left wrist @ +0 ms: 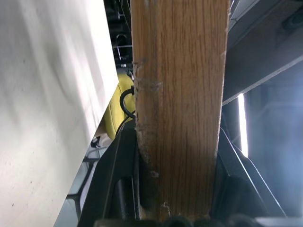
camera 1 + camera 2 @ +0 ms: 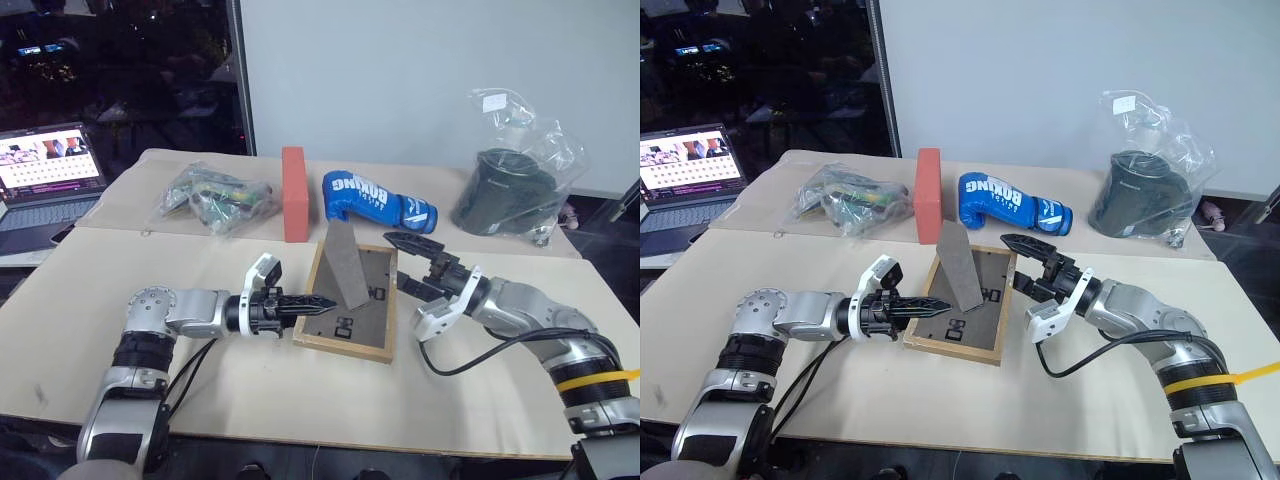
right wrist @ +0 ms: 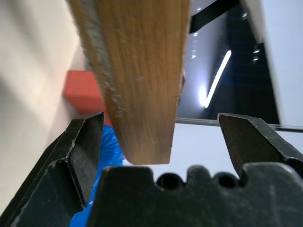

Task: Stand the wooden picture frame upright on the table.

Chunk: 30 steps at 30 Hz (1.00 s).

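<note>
Light-wood, small and rectangular, the wooden picture frame [image 2: 350, 305] is seen with its dark brown back and black marks facing up and its grey fold-out stand [image 2: 343, 265] raised, near the middle of the large pale beige table [image 2: 80, 300], just on the near side of the seam. It is judged light, stiff and hard-edged; a glazed front, if present, would be fragile. The smooth wood may slip, so the thick side rails are the best places to be gripped, not the thin stand.

The left side rail is clamped between the two black fingers of the left gripper [image 2: 318, 302], as the left wrist view confirms. The right gripper [image 2: 412, 265] is held with its jaws spread wide around the frame's right edge, not pressing on it.

Beyond the seam, toward the far edge, an upright red-orange block [image 2: 293, 194] and a blue boxing glove [image 2: 377, 201] are set. Two clear plastic bags are found there: the left bag [image 2: 215, 197] holds greenish items that cannot be identified, and the right bag [image 2: 515, 180] holds a dark folded thing. An open laptop [image 2: 45, 185] stands off the table's left edge.
</note>
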Each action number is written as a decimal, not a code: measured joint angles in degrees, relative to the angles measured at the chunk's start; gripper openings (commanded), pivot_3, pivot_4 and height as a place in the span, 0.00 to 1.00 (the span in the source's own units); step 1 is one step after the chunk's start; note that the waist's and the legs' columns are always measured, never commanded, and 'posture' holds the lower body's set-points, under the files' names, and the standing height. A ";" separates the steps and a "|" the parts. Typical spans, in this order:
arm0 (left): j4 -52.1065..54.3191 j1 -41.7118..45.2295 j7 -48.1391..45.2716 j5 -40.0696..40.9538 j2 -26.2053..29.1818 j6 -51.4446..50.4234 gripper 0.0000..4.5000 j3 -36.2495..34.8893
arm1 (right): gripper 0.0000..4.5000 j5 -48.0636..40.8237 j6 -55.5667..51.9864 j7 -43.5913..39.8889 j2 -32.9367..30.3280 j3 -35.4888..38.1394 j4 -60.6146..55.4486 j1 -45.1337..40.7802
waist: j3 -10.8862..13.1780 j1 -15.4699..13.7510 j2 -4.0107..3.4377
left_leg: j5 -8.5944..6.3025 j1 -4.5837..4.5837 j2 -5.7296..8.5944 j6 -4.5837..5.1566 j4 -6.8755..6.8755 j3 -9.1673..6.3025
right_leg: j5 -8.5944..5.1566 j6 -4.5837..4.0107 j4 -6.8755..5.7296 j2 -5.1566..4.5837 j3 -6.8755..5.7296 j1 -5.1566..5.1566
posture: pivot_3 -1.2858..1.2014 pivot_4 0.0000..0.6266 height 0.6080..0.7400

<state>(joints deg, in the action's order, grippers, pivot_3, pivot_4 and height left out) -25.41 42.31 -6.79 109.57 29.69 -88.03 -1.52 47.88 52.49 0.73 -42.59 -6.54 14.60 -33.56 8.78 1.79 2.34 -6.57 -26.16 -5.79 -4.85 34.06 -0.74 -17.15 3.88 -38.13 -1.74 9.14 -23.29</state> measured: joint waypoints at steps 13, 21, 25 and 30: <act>9.81 -3.04 -2.04 0.76 3.87 4.23 0.48 2.39 | 0.29 -0.22 1.40 3.16 -0.34 -2.02 0.40 -1.37 | 0.01 -0.57 -0.02 | 0.01 0.01 0.02 0.01 0.17 -0.23 | 0.01 -0.02 -0.04 0.00 -0.23 0.17 | 0.52 0.24 0.74; 23.00 -7.14 -19.04 -21.61 13.45 11.35 1.00 -0.95 | 0.28 -3.33 1.48 0.59 -0.98 -3.76 0.90 -0.11 | 0.04 -0.31 -0.05 | 0.03 0.01 0.02 -0.02 0.15 -0.25 | -0.01 -0.09 -0.07 0.01 -0.28 0.16 | 0.52 0.24 0.74; 29.67 -11.93 -35.53 -37.55 20.87 27.33 1.00 -6.72 | 0.28 -13.50 0.33 -6.98 -1.35 -4.87 4.45 -0.29 | 0.05 -0.06 -0.08 | 0.05 0.01 0.02 0.00 0.15 -0.25 | -0.03 -0.13 -0.04 -0.03 -0.34 0.23 | 0.52 0.24 0.74; 33.63 -17.66 -42.72 -51.65 20.62 41.82 1.00 -7.64 | 0.28 -50.83 -22.12 -37.25 4.72 -7.67 4.47 1.56 | 0.16 0.02 -0.12 | 0.03 0.28 0.01 0.05 0.25 -0.50 | -0.04 -0.13 0.05 -0.04 -0.61 0.84 | 0.52 0.24 0.74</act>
<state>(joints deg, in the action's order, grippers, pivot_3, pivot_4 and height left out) 8.22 24.65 -49.51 57.91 50.31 -46.22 -9.16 -2.94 30.37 -36.52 -37.87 -14.21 19.07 -32.00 8.93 1.81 2.22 -6.54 -25.87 -5.78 -4.80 34.31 -1.24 -17.19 3.75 -38.08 -1.78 8.52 -22.44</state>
